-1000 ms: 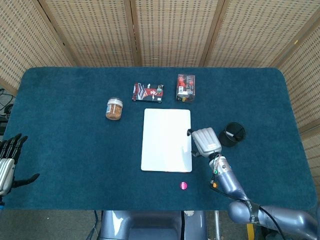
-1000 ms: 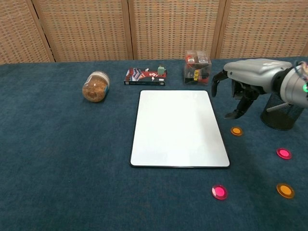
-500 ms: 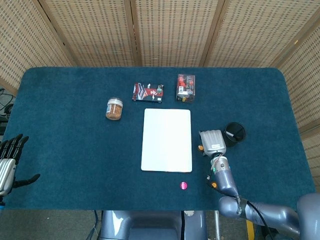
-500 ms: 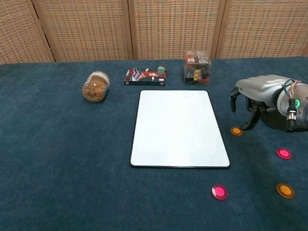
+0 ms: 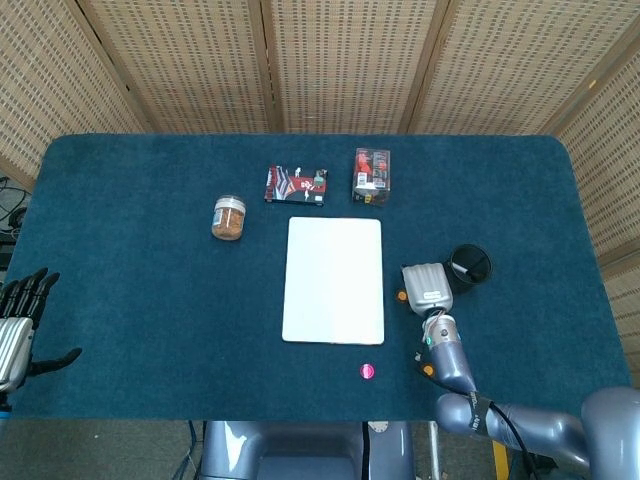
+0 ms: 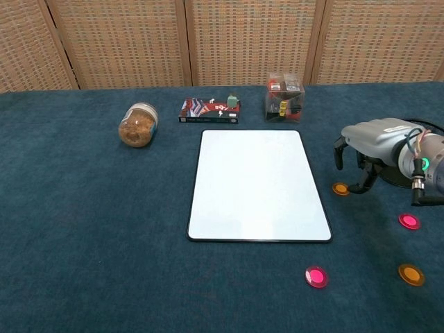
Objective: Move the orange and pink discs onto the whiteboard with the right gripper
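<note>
1. The right hand (image 6: 362,154) is hanging low over the table (image 6: 83,229), just to the right of the whiteboard (image 6: 257,184). Its fingers (image 6: 339,154) are pointing down, apart from each other, and holding nothing.
2. One orange disc (image 6: 340,189) is lying on the cloth just below those fingertips, between the whiteboard's right edge and the hand; I cannot tell if a finger is touching it.
3. A pink disc (image 6: 316,277) is lying in front of the whiteboard's near right corner.
4. Another pink disc (image 6: 408,221) and a second orange disc (image 6: 411,275) are lying further right, well apart from the whiteboard.
5. The whiteboard is carrying no disc.
6. The left hand (image 5: 17,325) is staying at the far left edge of the table, fingers spread, holding nothing.
7. A black cup (image 5: 468,266) is standing just behind the right hand.
</note>
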Robot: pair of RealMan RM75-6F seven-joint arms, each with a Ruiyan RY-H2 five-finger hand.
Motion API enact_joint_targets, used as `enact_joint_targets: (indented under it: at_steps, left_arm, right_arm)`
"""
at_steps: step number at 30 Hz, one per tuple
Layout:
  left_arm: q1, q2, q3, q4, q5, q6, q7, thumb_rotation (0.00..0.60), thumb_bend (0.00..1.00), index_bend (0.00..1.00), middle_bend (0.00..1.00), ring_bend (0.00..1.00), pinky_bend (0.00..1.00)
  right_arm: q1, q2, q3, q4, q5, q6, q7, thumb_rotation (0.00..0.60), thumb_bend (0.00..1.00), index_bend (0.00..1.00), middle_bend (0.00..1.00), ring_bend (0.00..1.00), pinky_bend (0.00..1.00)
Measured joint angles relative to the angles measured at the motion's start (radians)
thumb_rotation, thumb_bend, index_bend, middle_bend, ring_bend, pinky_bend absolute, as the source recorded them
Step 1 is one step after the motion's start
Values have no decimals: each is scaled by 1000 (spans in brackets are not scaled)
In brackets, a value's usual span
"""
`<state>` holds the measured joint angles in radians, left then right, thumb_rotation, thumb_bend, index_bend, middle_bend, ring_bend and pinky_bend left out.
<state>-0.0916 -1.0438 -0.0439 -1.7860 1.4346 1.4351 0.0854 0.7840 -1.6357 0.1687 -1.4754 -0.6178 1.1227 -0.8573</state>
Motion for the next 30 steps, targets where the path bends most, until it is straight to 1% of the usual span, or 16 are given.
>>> enact_joint_targets:
  at_steps: [7, 19, 30]
  left_arm:
    - [-4, -4, 0, 4, 0, -4, 2, 600, 0, 0, 0, 0, 0]
    - [-6, -8, 1, 4, -4, -5, 13, 600, 0, 0, 0, 0, 0]
    - [-8, -10, 0, 4, -9, -6, 15, 600, 0, 0, 0, 0, 0]
  right_arm:
    - [-1, -22, -14, 52, -25, -18, 20, 600, 348, 394, 1000, 1000, 1000]
    - [-13, -40, -39, 82, -86, -29, 45, 600, 349, 400, 1000, 1000, 1000]
    - [-21, -61, -45, 128, -96, -54, 52, 600, 359, 416, 1000, 1000, 1000]
